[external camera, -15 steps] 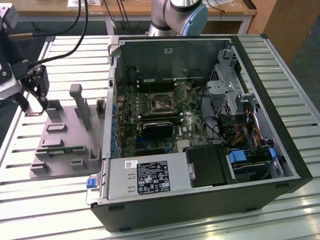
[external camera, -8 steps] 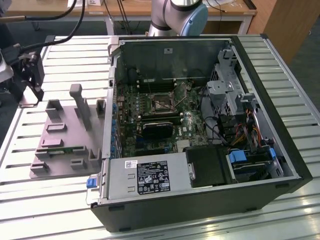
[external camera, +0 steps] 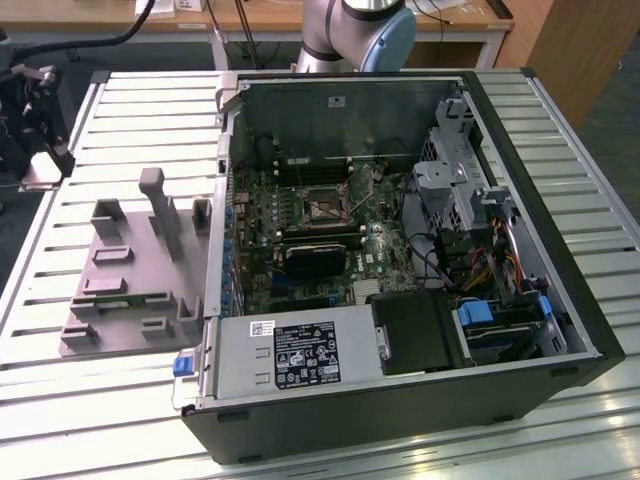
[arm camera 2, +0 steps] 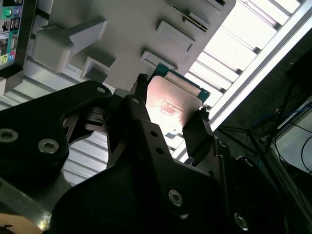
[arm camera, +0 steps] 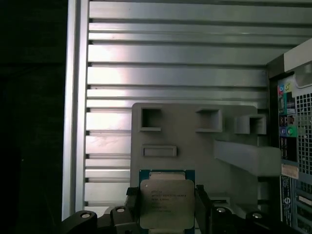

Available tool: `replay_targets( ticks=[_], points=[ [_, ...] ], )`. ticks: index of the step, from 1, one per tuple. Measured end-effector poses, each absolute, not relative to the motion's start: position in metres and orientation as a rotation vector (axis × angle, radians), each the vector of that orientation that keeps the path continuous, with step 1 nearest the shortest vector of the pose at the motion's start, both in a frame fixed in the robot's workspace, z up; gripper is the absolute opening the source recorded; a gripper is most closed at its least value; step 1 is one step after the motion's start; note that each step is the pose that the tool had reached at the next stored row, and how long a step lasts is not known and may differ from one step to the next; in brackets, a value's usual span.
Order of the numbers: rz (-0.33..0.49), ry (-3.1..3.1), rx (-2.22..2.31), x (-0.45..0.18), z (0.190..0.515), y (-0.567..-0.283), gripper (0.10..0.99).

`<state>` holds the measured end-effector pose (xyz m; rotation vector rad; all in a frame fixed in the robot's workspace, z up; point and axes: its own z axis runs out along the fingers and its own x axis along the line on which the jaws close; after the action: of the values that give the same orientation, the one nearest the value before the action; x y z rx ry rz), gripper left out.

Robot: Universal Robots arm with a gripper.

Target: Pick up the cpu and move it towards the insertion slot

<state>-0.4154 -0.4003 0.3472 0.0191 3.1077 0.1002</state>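
**cpu [arm camera: 166, 199] clamped in gripper [arm camera 2: 169, 100], out at the fixture plate**

Pincer: two black fingers [arm camera 2: 195, 131] drawn in narrow onto the cpu, one on each of two opposite edges. The chip sits squarely between them with its silver top towards both wrist cameras. Its green rim shows past the fingertips. In both wrist views it hangs in front of the grey fixture plate [arm camera: 195, 146]. Cannot tell whether it is clear of the plate.

Exterior view, with a clock face laid on the picture and 12 at its top edge:
- The computer case [external camera: 400, 425], side panel off, lies on the slatted metal table [external camera: 150, 110]. The fixture plate is just beside it at 9 o'clock.
- The insertion slot [external camera: 322, 208] has a silver frame and a dark centre. It sits on the green motherboard [external camera: 265, 215] inside the case, well apart from the plate, at the plate's 3 o'clock.
- The case also holds a black ribbed block [external camera: 320, 258] at 6 o'clock of the slot, a silver power supply box [external camera: 290, 355] at 6 o'clock of the board, and a drive cage [external camera: 460, 200] with coloured cables at 3 o'clock.
- The arm base [external camera: 355, 30] stands at 12 o'clock of the case.

Counts: cpu 1, insertion slot 1, case 1, fixture plate 1. The plate has 3 square open pockets [arm camera: 151, 118] in the first wrist view.
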Motion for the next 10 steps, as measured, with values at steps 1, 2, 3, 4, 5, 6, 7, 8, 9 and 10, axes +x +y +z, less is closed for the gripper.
replay_targets(
  ticks=[1, 2, 3, 4, 5, 6, 7, 8, 9, 10],
  points=[
    [0.100, 3.108, 0.019, -0.415, 0.351, -0.400, 0.537],
    [0.100, 3.107, 0.019, -0.415, 0.355, -0.400, 0.537],
    [0.100, 3.107, 0.019, -0.415, 0.358, -0.400, 0.537],
    [0.100, 3.106, 0.019, -0.415, 0.361, -0.400, 0.537],
    [0.100, 3.106, 0.019, -0.415, 0.365, -0.400, 0.537],
    [0.100, 3.106, 0.019, -0.415, 0.368, -0.400, 0.537],
    [0.100, 3.106, 0.019, -0.415, 0.371, -0.400, 0.537],
    [0.100, 3.105, 0.019, -0.415, 0.374, -0.400, 0.537],
    [0.100, 3.105, 0.019, -0.415, 0.376, -0.400, 0.537],
    [0.100, 3.105, 0.019, -0.415, 0.379, -0.400, 0.537]
  ],
)
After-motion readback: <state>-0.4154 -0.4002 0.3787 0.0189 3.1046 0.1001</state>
